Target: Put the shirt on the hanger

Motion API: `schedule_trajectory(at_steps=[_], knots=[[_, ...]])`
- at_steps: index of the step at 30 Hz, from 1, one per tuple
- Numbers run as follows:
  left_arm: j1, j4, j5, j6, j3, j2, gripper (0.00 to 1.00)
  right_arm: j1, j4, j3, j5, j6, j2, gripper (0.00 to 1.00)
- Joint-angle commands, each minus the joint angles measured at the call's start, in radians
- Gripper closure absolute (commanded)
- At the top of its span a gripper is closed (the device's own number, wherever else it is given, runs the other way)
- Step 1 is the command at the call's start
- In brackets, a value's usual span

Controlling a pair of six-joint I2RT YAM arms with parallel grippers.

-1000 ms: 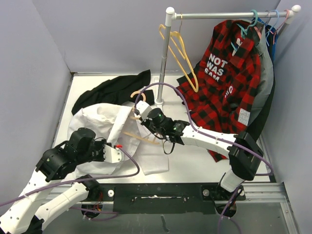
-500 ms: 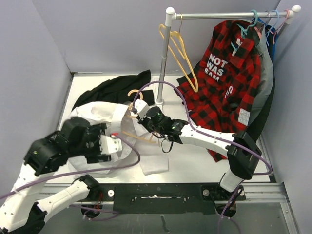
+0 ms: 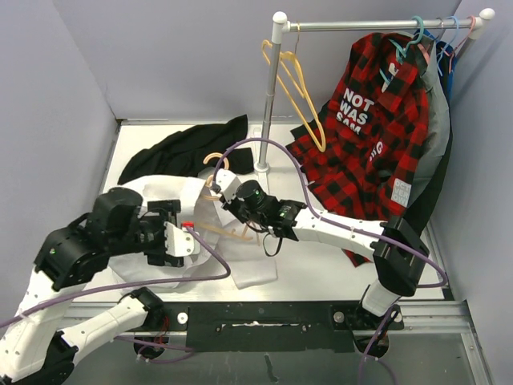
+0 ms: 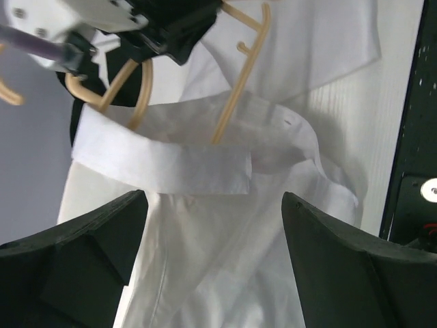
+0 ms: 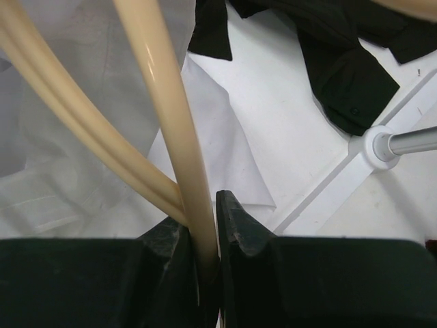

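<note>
Left of the rack post (image 3: 269, 104), the hanger (image 5: 164, 102) is clamped near its neck by the right gripper (image 5: 203, 212). One hanger arm is threaded under the collar of the shirt (image 4: 205, 273), which is spread on the table (image 3: 321, 273). The left gripper (image 4: 213, 205) is held over it, jaws apart.

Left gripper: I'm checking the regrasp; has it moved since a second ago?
Yes: the left gripper has risen, further above the table.

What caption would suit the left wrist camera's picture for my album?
Open left hand above the white shirt, its collar looped around the tan hanger.
</note>
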State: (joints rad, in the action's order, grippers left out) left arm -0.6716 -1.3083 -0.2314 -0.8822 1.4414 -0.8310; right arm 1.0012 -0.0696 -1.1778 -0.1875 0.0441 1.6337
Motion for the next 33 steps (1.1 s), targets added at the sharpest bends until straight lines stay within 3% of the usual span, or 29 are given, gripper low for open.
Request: schedule_trajectory(at_steps=[1,6,9,15,17,20,25,27,33], knots=[[0.002,0.091,0.047,-0.147,-0.092,0.028,0.22,0.019,0.063,-0.068,0.052,-0.025,-0.002,1.0],[0.032,0.122,0.068,-0.204,-0.053,-0.031,0.23,0.018,0.057,-0.057,0.054,-0.019,-0.02,1.0],[0.119,0.09,0.004,-0.272,-0.02,-0.075,0.23,0.015,0.056,-0.046,0.053,-0.015,-0.031,1.0],[0.533,-0.204,-0.286,-0.465,0.178,-0.274,0.29,-0.011,0.058,-0.015,0.062,-0.022,-0.058,1.0],[0.614,-0.318,-0.344,-0.533,0.257,-0.34,0.3,-0.02,0.056,-0.004,0.067,-0.024,-0.068,1.0],[0.633,-0.417,-0.354,-0.567,0.311,-0.378,0.3,-0.028,0.057,0.01,0.072,-0.024,-0.083,1.0],[0.623,-0.417,-0.328,-0.604,0.25,-0.331,0.3,-0.037,0.059,0.025,0.081,-0.022,-0.099,1.0],[0.618,-0.419,-0.297,-0.601,0.229,-0.327,0.38,-0.041,0.058,0.029,0.086,-0.02,-0.103,1.0],[0.616,-0.415,-0.259,-0.62,0.215,-0.345,0.8,-0.048,0.057,0.042,0.106,-0.024,-0.123,1.0]])
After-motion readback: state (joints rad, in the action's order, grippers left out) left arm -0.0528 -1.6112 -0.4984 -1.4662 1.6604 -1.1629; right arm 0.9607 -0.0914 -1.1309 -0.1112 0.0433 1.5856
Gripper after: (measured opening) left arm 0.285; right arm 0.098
